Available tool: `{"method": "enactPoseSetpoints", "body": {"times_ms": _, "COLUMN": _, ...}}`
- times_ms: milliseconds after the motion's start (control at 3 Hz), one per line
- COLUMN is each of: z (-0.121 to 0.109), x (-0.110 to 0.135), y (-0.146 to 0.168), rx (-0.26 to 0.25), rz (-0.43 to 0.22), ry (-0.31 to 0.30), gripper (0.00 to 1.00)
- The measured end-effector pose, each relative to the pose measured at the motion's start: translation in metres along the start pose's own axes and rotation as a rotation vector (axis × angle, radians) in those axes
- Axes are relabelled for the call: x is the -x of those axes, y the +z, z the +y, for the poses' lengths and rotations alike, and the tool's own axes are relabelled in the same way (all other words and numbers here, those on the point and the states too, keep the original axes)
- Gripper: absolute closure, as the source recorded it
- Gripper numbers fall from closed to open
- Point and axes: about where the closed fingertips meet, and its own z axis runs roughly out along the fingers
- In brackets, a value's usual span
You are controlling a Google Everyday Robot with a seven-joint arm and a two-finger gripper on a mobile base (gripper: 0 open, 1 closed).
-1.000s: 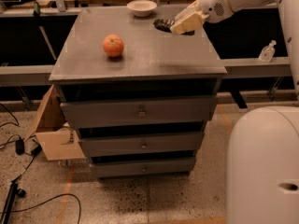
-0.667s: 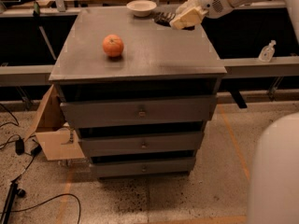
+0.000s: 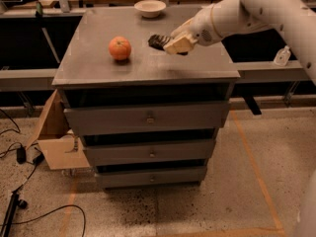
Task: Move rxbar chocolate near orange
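Smooth white rounded arm (image 3: 232, 14); cream tool (image 3: 169, 44) above cabinet top (image 3: 148, 68).

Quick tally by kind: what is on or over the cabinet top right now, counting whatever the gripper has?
orange: 1
bar: 1, dark, held by the gripper over the top, beside the orange but apart from it
bowl: 1, white, at the far edge
Total: 3

The grey cabinet top (image 3: 148, 68) carries an orange (image 3: 120, 48) on its left half and a white bowl (image 3: 150, 7) at its far edge. My gripper (image 3: 170, 44) is over the right half, clamping a chocolate bar (image 3: 157, 41).
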Motion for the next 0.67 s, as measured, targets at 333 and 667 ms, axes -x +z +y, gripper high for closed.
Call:
{"method": "enactPoseSetpoints", "body": {"times_ms": 333, "z": 0.022, "x": -0.021, "y": 0.035, "rx": 0.039, "rz": 0.019, "ry": 0.018, "gripper": 1.0}}
{"method": "enactPoseSetpoints", "body": {"times_ms": 667, "z": 0.031, "x": -0.026, "y": 0.065, "rx": 0.05, "rz": 0.005, "ry": 0.029, "gripper": 1.0}}
